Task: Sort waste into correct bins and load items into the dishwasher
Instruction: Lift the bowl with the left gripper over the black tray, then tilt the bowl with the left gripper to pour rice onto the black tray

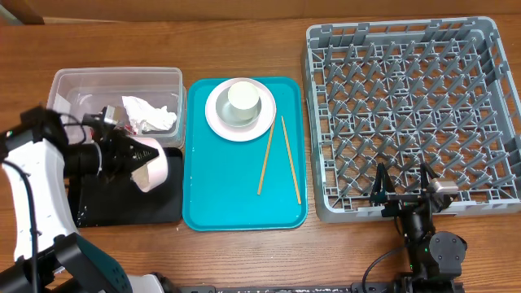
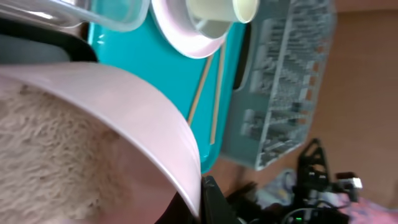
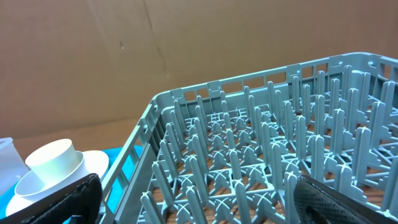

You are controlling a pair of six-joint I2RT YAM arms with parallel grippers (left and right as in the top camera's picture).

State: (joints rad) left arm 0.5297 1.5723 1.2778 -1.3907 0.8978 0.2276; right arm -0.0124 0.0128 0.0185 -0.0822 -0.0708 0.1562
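With your left fingers (image 1: 130, 154) clamped on the rim of the pink bowl (image 1: 153, 165), tipped over the black tray (image 1: 122, 210) apparently to shed rice-like grains (image 2: 56, 149), next carry it to the dish rack (image 1: 407, 106), beside the spread, empty right fingers (image 1: 379, 189).

left arm (image 1: 32, 175): glossy white shell, black wrist and joints, thin black cables looped alongside, dark teal link near base | right arm (image 1: 435, 248): all black, round joint housing, small grey block on wrist | right fingers (image 3: 339, 202): black, finely textured
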